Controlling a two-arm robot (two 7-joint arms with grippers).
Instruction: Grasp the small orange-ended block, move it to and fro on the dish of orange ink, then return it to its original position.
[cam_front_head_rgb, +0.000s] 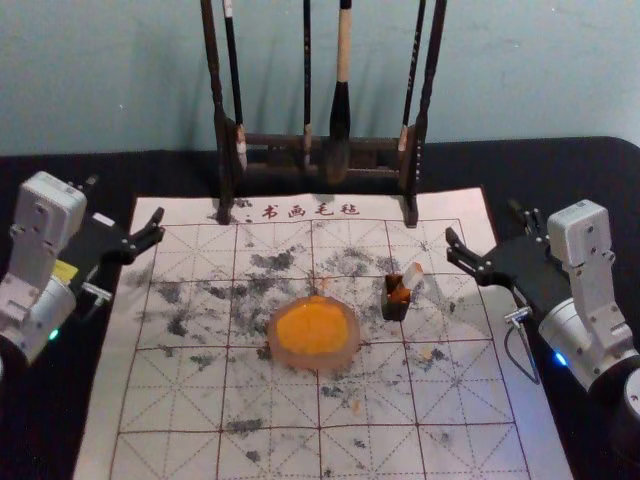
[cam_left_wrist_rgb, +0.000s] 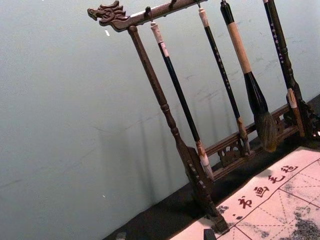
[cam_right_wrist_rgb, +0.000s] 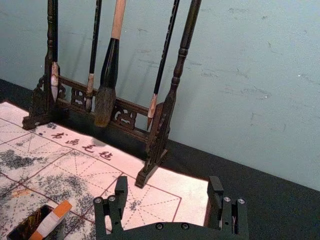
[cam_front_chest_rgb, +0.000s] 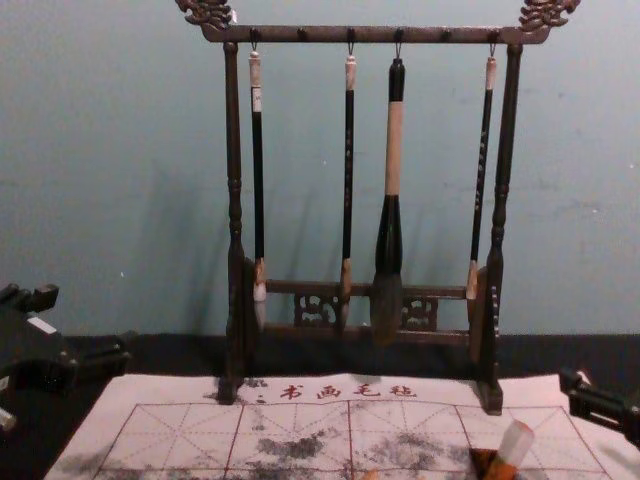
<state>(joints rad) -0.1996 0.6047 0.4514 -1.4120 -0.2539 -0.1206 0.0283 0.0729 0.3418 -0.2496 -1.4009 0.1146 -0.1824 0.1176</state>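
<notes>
On the felt mat, the small block (cam_front_head_rgb: 412, 277) leans in a small dark holder (cam_front_head_rgb: 395, 309), pale with orange on it; the right wrist view shows the block (cam_right_wrist_rgb: 51, 220) with an orange end sticking up from the holder. To its left lies the round dish of orange ink (cam_front_head_rgb: 312, 328). My right gripper (cam_front_head_rgb: 484, 224) is open above the mat's right edge, to the right of the block, and nothing is between the fingertips of the gripper (cam_right_wrist_rgb: 168, 186). My left gripper (cam_front_head_rgb: 126, 200) stays open over the left edge, empty, away from the dish; its own wrist view catches the gripper (cam_left_wrist_rgb: 165, 235).
A dark wooden rack (cam_front_chest_rgb: 375, 35) with several hanging brushes stands across the mat's far edge, before the wall. The large brush (cam_front_chest_rgb: 390, 220) hangs in it. The white gridded mat (cam_front_head_rgb: 180, 400) has black smudges and lies on a black cloth (cam_front_head_rgb: 580, 160).
</notes>
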